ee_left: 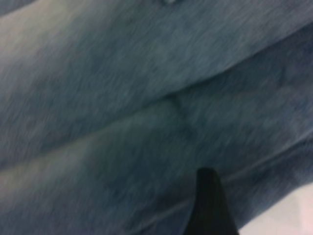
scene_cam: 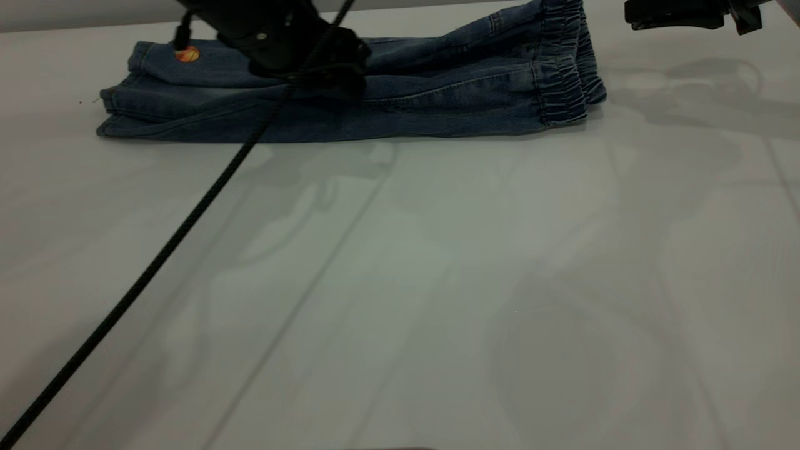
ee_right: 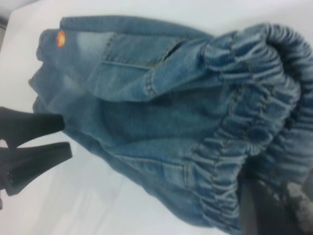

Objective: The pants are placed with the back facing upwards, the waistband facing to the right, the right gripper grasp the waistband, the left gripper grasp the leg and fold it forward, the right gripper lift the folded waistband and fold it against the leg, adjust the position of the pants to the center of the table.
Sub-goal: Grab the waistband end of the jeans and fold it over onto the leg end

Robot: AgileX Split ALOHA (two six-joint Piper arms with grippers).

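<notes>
The pants [scene_cam: 437, 100] lie folded lengthwise near the far edge of the table [scene_cam: 437, 281], one half over the other. The gathered waistband [scene_cam: 562, 69] points right. The leg [scene_cam: 206, 65] lies on top at the left, with only the orange basketball [scene_cam: 187, 54] of its print showing. My left gripper [scene_cam: 325, 78] hovers low over the middle of the pants, open and holding nothing. One black finger [ee_left: 210, 205] shows close above the denim [ee_left: 146, 98]. My right gripper [scene_cam: 631, 20] hangs above and to the right of the waistband [ee_right: 244, 122], apart from it.
A black cable [scene_cam: 187, 219] from the left arm runs diagonally across the table's near left part. From the right wrist, the left gripper [ee_right: 61, 139] shows at the pants' [ee_right: 146, 98] long edge. White tabletop stretches in front of the pants.
</notes>
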